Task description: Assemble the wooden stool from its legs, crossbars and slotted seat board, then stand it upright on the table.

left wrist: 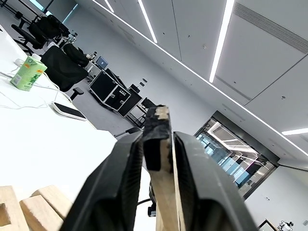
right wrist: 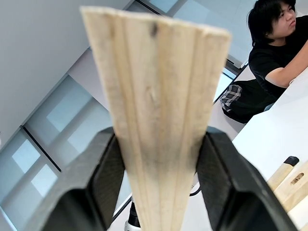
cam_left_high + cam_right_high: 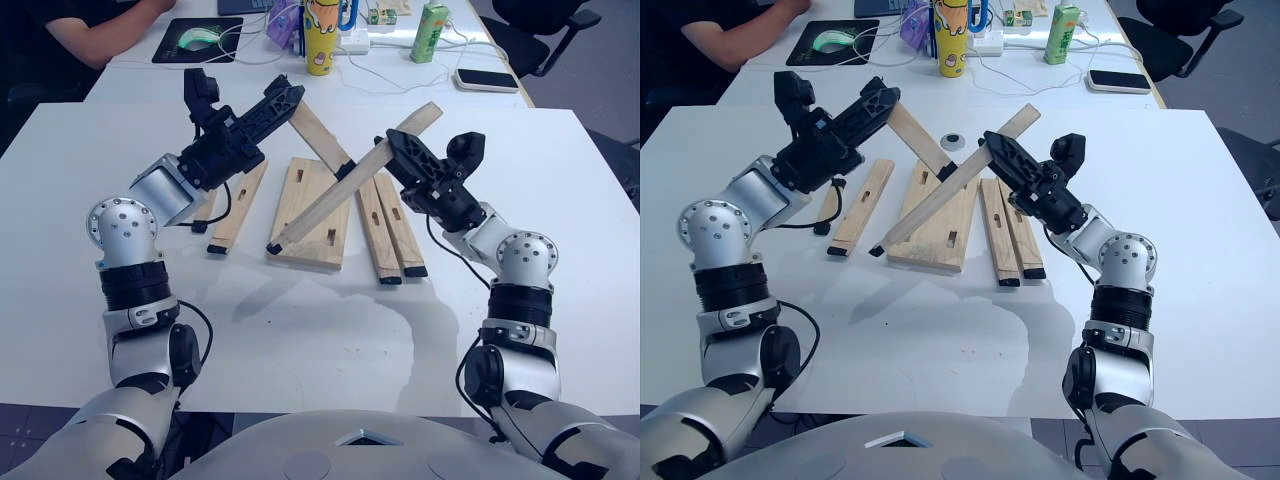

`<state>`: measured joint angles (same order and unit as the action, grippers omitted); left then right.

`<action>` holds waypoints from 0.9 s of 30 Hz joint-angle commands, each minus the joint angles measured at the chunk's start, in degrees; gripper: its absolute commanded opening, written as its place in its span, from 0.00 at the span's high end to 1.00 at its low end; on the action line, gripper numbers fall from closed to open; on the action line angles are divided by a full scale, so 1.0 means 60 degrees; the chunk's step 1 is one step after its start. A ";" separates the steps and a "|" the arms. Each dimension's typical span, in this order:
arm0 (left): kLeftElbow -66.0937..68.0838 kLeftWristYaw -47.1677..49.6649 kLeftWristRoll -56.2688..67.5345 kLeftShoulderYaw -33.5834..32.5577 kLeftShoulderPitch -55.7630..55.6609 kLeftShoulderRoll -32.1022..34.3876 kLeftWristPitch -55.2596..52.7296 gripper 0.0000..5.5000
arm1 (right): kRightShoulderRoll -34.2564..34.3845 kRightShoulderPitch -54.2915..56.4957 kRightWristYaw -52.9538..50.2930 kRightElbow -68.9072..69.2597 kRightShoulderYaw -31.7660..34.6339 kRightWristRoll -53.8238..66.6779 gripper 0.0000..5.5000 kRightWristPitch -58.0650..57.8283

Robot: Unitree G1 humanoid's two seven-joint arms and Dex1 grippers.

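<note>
While both arms hang over white table (image 3: 300, 320), head view: left gripper (image 3: 285, 98) clamps wooden piece (image 3: 318, 135), tilted over seat board (image 3: 318, 180) far end. Right gripper (image 3: 395, 150) grips long leg (image 3: 320, 205), slanting down across board, foot near its near-left corner. Board flat mid-table; loose pieces (image 3: 238, 205) either side.
Left wrist view: fingers (image 1: 125, 173) pinched on piece end.
Right wrist view: fingers (image 2: 96, 183) tight on leg's flanks.

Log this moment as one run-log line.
left gripper: shut on raised crossbar | right gripper: shut on slanted leg, tip down at seat board edge | seat board: flat on table | loose legs: beside it
</note>
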<state>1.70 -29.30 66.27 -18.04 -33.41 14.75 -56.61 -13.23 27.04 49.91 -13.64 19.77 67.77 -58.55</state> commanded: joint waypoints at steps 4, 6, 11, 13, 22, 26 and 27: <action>-0.0142 0.0030 0.0614 -0.0321 0.0106 0.0275 -0.0377 0.60 | -0.0210 0.0035 0.0140 -0.0186 0.0019 -0.0294 0.63 0.0214; -0.0152 -0.0130 0.0603 -0.0366 0.0201 0.0557 -0.0534 0.55 | -0.0302 0.0086 0.0237 -0.0268 0.0046 -0.0320 0.63 0.0177; 0.0007 -0.1132 -0.0328 0.0065 0.0984 0.1698 -0.0463 0.49 | -0.0745 0.0295 0.0715 -0.0596 0.0121 -0.0368 0.63 0.0045; -0.0081 -0.1695 -0.1033 0.0616 0.1415 0.2042 -0.0168 0.49 | -0.0935 0.0326 0.0873 -0.0690 0.0167 -0.0355 0.63 0.0004; -0.0576 -0.3482 -0.6994 0.5049 0.2641 0.2619 0.5159 0.49 | -0.1913 0.0606 0.2428 -0.0653 -0.0497 -0.1855 0.63 0.1566; 0.0612 -0.3654 -0.8799 0.5963 0.2427 0.2482 0.7144 0.49 | -0.1942 0.1178 0.2835 -0.1297 -0.0674 -0.2610 0.63 0.2504; 0.0954 -0.3642 -0.9127 0.6115 0.2369 0.2432 0.7425 0.49 | -0.1941 0.1289 0.2933 -0.1438 -0.0751 -0.2853 0.63 0.2797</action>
<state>3.75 -50.90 15.51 16.73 -18.08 29.58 -15.48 -24.14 32.55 66.09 -20.72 16.38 53.11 -44.66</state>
